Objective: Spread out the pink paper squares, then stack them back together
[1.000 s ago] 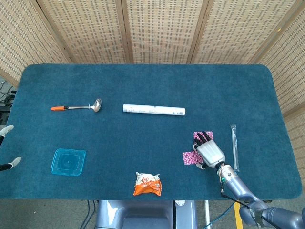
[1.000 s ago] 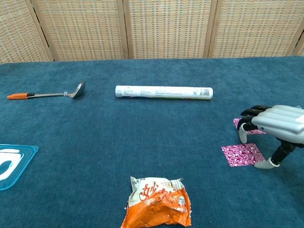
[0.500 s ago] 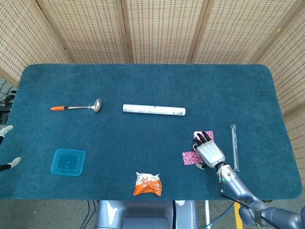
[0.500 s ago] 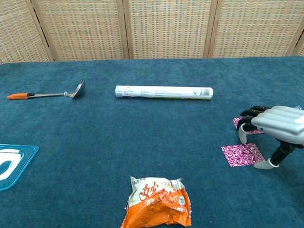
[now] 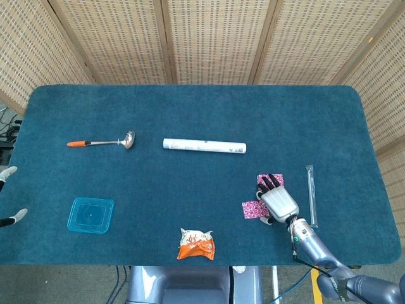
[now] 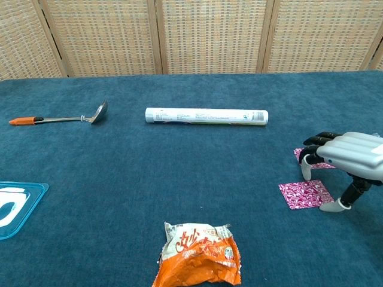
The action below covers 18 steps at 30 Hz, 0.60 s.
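Fingers (image 6: 311,156) of the right hand (image 5: 279,201) arch unclenched over two pink paper squares (image 6: 306,194) at the worktop's (image 5: 190,107) five o'clock.

Bare felt left of right hand (image 6: 350,156); snack packet (image 6: 199,253), paper tube (image 6: 206,116) well apart.

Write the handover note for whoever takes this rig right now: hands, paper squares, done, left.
Right hand: arched over the two pink squares, fingers spread, holding nothing.
Left hand: at the table's left edge, only fingertips in view, so its state is unclear.
Near square lies flat on the cloth; far square sits apart behind it, partly under the right hand's fingers.
Done: squares are spread out.
Left: stack them back together.
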Tool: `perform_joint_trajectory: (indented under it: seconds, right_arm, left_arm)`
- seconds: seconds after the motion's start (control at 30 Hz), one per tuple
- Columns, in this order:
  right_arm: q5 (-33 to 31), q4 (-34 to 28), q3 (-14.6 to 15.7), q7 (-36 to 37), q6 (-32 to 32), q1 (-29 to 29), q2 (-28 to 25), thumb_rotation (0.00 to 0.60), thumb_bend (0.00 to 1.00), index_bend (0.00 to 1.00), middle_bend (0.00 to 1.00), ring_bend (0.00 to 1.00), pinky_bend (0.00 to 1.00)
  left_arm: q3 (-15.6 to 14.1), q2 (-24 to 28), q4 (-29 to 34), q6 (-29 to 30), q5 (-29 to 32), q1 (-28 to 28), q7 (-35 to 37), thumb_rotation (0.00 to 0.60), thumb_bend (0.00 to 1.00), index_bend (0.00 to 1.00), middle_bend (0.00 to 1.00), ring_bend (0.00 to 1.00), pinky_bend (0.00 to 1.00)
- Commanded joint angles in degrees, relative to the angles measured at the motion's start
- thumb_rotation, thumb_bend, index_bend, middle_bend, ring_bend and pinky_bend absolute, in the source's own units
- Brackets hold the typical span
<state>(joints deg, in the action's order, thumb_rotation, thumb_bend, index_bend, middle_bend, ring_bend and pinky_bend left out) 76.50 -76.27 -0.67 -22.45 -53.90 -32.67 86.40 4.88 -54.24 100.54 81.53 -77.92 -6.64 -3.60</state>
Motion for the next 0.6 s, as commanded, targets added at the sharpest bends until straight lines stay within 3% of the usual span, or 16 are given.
perform_joint_trajectory:
  seconds: [0.03, 0.23, 0.6]
  right_arm:
    - [0.0, 0.0, 0.0, 0.0, 0.0, 0.0, 0.0, 0.6, 0.26, 0.38, 0.2, 0.0, 0.0]
    - [-0.1, 0.3, 0.0, 0.2, 0.1, 0.1, 0.2, 0.6, 0.31, 0.4, 0.21, 0.0, 0.0]
    - [0.2, 0.7, 0.0, 0.5, 0.0, 0.1, 0.4, 0.6, 0.31, 0.41, 0.21, 0.0, 0.0]
  left_arm:
    - [0.0, 0.0, 0.1, 0.0, 0.0, 0.0, 0.0, 0.596, 0.11, 0.15, 0.0, 0.0, 0.0]
    - [0.0, 0.0, 0.1, -0.1, 0.1, 0.0, -0.1, 0.596, 0.11, 0.15, 0.0, 0.0, 0.0]
    - [0.0, 0.0, 0.1, -0.1, 0.1, -0.1, -0.2, 0.595, 0.11, 0.15, 0.0, 0.0, 0.0]
